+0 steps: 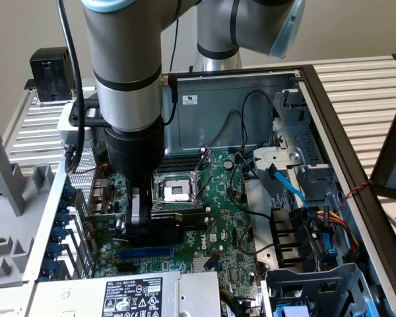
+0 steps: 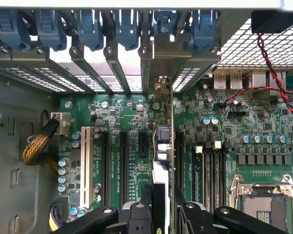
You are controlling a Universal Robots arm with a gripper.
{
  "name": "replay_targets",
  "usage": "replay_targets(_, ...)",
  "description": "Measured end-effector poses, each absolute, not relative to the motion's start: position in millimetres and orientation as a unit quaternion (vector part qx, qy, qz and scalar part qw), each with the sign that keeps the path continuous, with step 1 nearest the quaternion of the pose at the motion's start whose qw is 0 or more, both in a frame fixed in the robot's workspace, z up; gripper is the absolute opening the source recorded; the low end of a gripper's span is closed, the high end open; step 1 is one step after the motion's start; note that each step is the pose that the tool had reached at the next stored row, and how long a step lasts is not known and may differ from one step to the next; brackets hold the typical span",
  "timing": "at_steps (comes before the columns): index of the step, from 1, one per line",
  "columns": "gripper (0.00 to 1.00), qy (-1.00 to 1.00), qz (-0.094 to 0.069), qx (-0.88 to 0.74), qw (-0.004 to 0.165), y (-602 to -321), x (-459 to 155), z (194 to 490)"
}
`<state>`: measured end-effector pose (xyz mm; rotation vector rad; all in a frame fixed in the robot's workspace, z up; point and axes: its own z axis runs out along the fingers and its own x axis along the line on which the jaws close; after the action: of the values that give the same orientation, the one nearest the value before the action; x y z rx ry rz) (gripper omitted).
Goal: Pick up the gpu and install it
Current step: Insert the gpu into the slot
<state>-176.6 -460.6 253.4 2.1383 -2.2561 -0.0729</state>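
Observation:
The gpu (image 2: 163, 146) stands on edge over the motherboard (image 2: 132, 122), seen edge-on as a thin card. Its silver end bracket (image 2: 158, 61) sits against the case's rear slot openings. My gripper (image 2: 161, 209) is shut on the card's near end, with a black finger (image 2: 145, 207) on either side. In the exterior view the gripper (image 1: 142, 221) reaches down into the open case. The card's black shroud (image 1: 177, 223) juts out beside it, low over the motherboard (image 1: 218, 198) and just above the blue slot (image 1: 145, 252). I cannot tell whether the card's edge is seated in a slot.
Blue slot latches (image 2: 90, 29) and metal slot covers (image 2: 83, 61) line the case's rear wall. The bare CPU socket (image 1: 173, 190) lies close behind the gripper. Red and black wires (image 2: 268, 73), a braided cable (image 2: 36, 144), the power supply (image 1: 132, 294) and drive cages (image 1: 303, 244) crowd the surroundings.

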Motion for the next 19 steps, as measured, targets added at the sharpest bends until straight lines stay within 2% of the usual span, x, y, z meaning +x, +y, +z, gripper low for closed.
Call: replay_targets(19, 0.27, -0.731, -0.024, 0.681, 0.016, -460.7, -176.7, 249.9)
